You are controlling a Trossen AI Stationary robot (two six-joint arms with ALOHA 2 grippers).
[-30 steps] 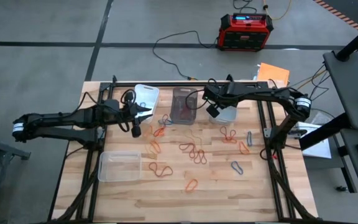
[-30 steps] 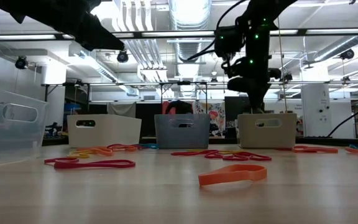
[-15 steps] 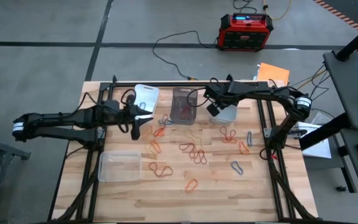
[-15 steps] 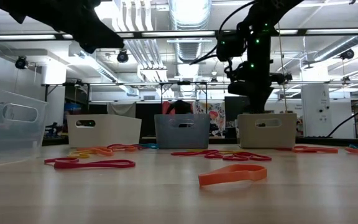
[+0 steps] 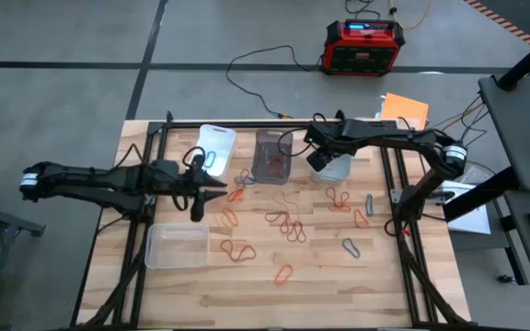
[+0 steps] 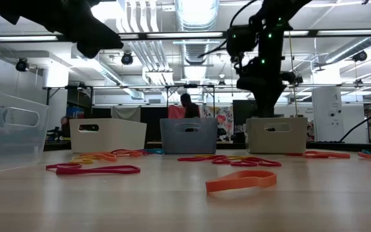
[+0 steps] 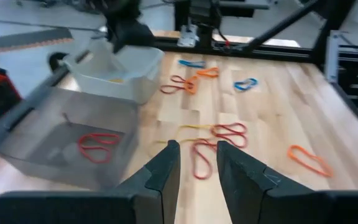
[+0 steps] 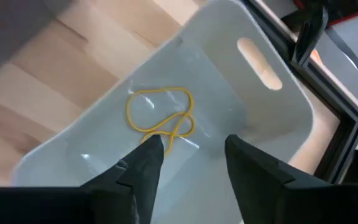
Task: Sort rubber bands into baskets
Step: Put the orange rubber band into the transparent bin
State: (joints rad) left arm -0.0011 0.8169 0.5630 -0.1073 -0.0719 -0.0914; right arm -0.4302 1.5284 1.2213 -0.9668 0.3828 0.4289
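Observation:
My right gripper [image 8: 191, 167] [image 5: 318, 163] hangs open over the pale basket [image 8: 229, 93] [image 5: 340, 169] at the far right. A yellow rubber band [image 8: 160, 118] lies on that basket's floor, below the fingertips and apart from them. My left gripper [image 7: 197, 169] [image 5: 217, 190] hovers open above the table, left of the middle, with nothing between its fingers. Red, orange and blue rubber bands [image 5: 288, 225] lie scattered on the wooden table. A red band [image 7: 98, 143] lies in the smoky basket [image 5: 271, 154].
A white basket [image 5: 215, 144] stands at the far left and a clear basket [image 5: 178, 245] at the near left. A black rail runs along the far edge. A red-and-black box [image 5: 363, 46] sits on the floor beyond the table. A person [image 6: 187, 103] shows in the room behind.
My left gripper has drawn away from the white basket toward the table's near edge, staying above the table. My right gripper has opened over the pale basket.

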